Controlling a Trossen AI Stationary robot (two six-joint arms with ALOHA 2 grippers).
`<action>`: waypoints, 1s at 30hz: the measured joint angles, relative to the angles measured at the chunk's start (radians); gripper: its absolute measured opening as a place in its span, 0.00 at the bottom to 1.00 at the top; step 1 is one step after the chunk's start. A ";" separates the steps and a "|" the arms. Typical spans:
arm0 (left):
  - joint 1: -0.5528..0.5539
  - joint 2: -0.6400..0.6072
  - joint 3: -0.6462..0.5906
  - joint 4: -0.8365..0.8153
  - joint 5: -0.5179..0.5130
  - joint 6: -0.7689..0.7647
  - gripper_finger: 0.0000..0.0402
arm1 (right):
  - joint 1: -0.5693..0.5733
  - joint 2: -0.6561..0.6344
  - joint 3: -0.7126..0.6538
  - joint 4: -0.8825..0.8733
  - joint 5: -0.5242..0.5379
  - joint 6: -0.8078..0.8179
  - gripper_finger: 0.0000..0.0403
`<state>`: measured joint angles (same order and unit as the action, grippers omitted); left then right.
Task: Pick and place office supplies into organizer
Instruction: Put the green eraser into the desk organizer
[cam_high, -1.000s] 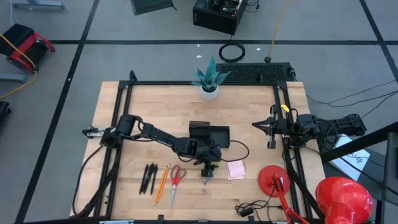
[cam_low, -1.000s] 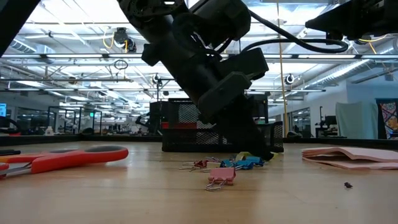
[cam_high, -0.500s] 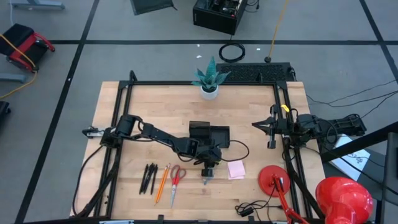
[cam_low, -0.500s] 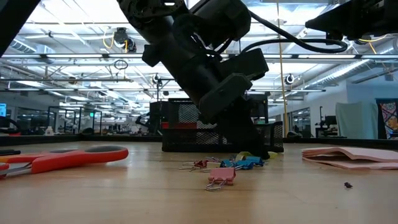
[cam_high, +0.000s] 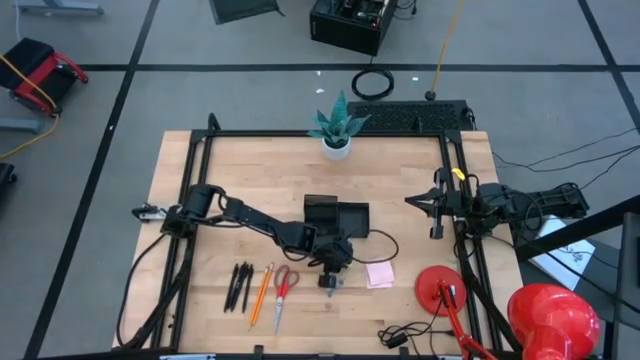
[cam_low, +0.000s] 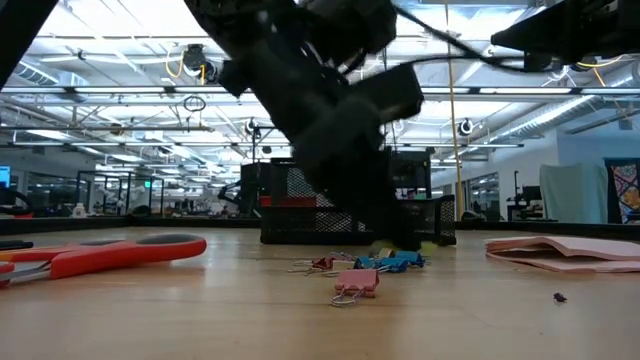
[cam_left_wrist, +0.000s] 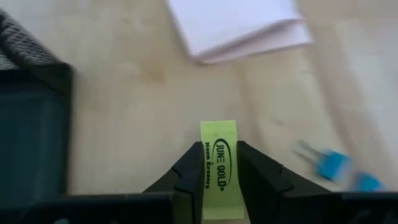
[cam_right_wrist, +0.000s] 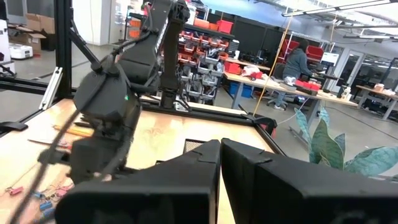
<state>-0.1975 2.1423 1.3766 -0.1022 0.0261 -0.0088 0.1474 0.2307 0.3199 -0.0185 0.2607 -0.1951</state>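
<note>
My left gripper (cam_high: 330, 279) hangs low over the table, between the red-handled scissors (cam_high: 283, 291) and the pink sticky-note pad (cam_high: 379, 272), shut on a small yellow eraser (cam_left_wrist: 218, 155). Small clips (cam_low: 365, 270) lie on the wood beside it. Black pens (cam_high: 238, 287) and an orange pencil (cam_high: 262, 294) lie left of the scissors. The black organizer (cam_high: 337, 214) stands just beyond the gripper. My right gripper (cam_high: 431, 216) waits shut over the table's right edge. My left gripper pinches the yellow eraser by its two long sides (cam_left_wrist: 218, 182) between its two fingers (cam_left_wrist: 188, 175). The fingers lie along the eraser, and its printed far end (cam_left_wrist: 218, 130) sticks out past their tips. The fingers slant down from the table's left.
A white plant pot (cam_high: 337, 148) stands at the far edge. A red lamp base (cam_high: 442, 288) and cables lie at the near right. The black frame rails (cam_high: 195, 170) run along the table's sides. Bare wood lies left of the organizer.
My left gripper has shut on the yellow eraser, which lay on the table among the clips, and has begun rising, drawing a little to the left. The clips, pad and scissors have stayed put.
</note>
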 joint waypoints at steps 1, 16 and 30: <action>-0.001 -0.006 0.000 0.005 0.000 0.002 0.21 | 0.000 0.001 0.000 0.000 -0.001 0.000 0.02; -0.030 -0.111 0.004 0.005 -0.076 0.164 0.21 | 0.000 0.015 0.000 0.003 0.000 -0.004 0.02; -0.018 -0.332 0.006 -0.267 -0.164 0.243 0.21 | 0.000 0.027 0.000 0.004 0.000 0.000 0.02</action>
<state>-0.2152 1.8104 1.3830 -0.3694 -0.1376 0.2341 0.1478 0.2581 0.3199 -0.0147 0.2604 -0.1955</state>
